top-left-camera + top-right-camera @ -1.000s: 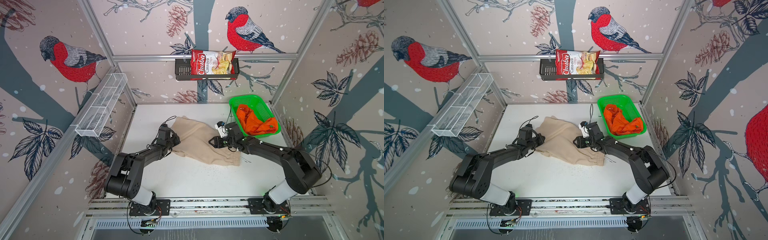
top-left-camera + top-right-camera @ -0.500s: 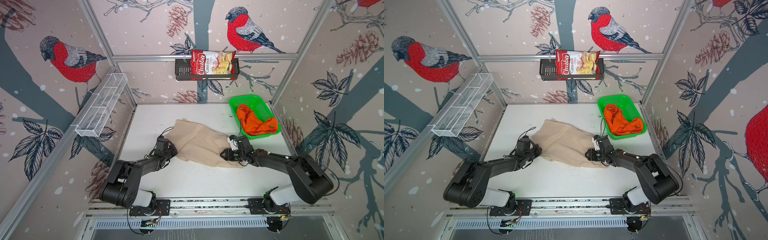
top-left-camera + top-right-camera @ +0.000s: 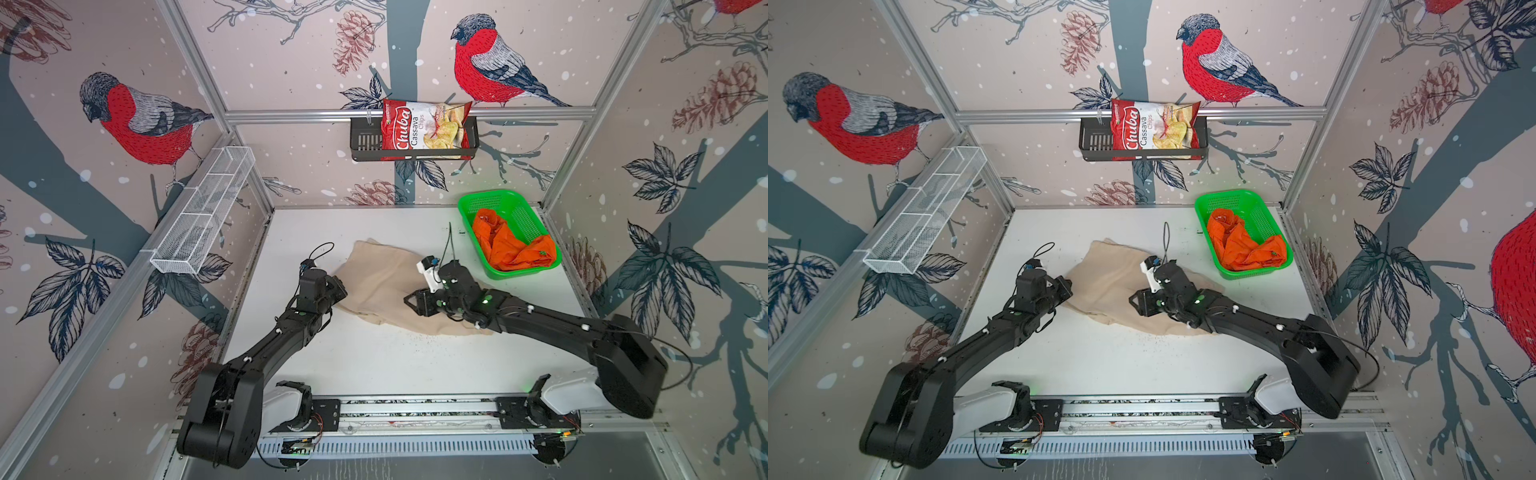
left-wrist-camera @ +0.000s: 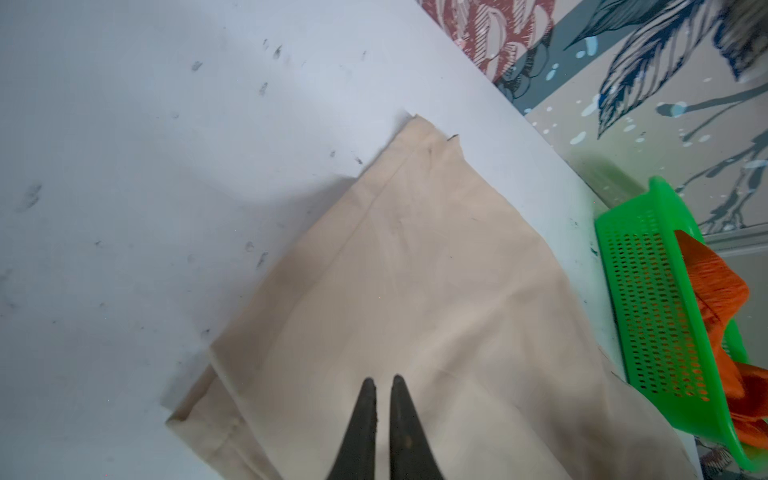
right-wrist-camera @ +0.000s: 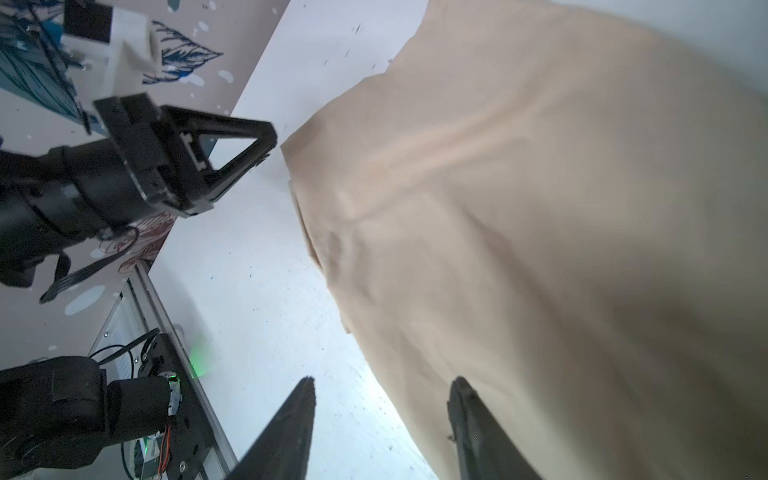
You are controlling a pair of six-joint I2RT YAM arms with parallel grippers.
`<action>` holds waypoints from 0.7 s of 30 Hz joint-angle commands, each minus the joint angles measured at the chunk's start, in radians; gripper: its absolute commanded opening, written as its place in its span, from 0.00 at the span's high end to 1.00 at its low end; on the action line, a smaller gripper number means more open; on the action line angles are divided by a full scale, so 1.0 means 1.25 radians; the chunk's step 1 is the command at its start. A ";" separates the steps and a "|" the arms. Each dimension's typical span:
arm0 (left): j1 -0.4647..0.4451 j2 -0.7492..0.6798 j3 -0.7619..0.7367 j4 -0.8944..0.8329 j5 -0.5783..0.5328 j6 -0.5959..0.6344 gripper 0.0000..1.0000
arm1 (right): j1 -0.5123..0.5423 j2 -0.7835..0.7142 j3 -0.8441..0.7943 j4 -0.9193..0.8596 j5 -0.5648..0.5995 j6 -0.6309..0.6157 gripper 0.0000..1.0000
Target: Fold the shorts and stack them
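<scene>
The beige shorts (image 3: 386, 282) (image 3: 1113, 282) lie spread on the white table, mid-field. My left gripper (image 3: 340, 289) (image 4: 383, 379) is at their left edge. Its fingers are shut, just above the cloth, and no cloth shows clamped between them. My right gripper (image 3: 412, 302) (image 5: 382, 384) hovers open over the middle of the beige shorts. In the right wrist view one finger is over the cloth and one is over bare table. The orange shorts (image 3: 513, 249) (image 4: 715, 286) lie crumpled in the green basket (image 3: 517, 272).
The green basket stands at the back right, by the right wall. On the back wall a black rack holds a chips bag (image 3: 424, 129). A white wire shelf (image 3: 203, 212) hangs on the left wall. The arms' mounting rail (image 3: 415, 409) runs along the front.
The beige shorts were drawn toward the front and now lie wider and flatter. My right gripper went to their front right corner, then came back over their middle. My left gripper shifted slightly.
</scene>
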 commanded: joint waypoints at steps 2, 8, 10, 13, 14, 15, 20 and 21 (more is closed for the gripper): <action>0.019 0.077 0.045 0.012 0.038 0.013 0.91 | 0.045 0.096 0.047 0.100 0.018 0.049 0.47; 0.026 0.187 0.048 0.068 0.102 -0.001 0.93 | 0.064 0.221 0.070 0.102 0.012 0.037 0.52; 0.026 0.207 0.031 0.086 0.096 -0.016 0.94 | 0.064 0.240 0.058 0.102 0.006 0.037 0.54; 0.030 0.224 0.006 0.102 0.066 -0.031 0.95 | 0.064 0.255 0.020 0.102 -0.008 0.040 0.58; 0.035 0.231 0.000 0.107 0.061 -0.032 0.96 | 0.064 0.257 0.004 0.097 -0.009 0.039 0.60; 0.041 0.241 -0.004 0.112 0.056 -0.033 0.96 | 0.064 0.258 -0.013 0.091 -0.010 0.039 0.60; 0.052 0.287 -0.003 0.125 0.049 -0.028 0.97 | 0.078 0.228 -0.112 0.064 -0.015 0.045 0.61; 0.052 0.293 -0.003 0.128 0.052 -0.028 0.97 | 0.084 0.220 -0.135 0.057 -0.015 0.048 0.61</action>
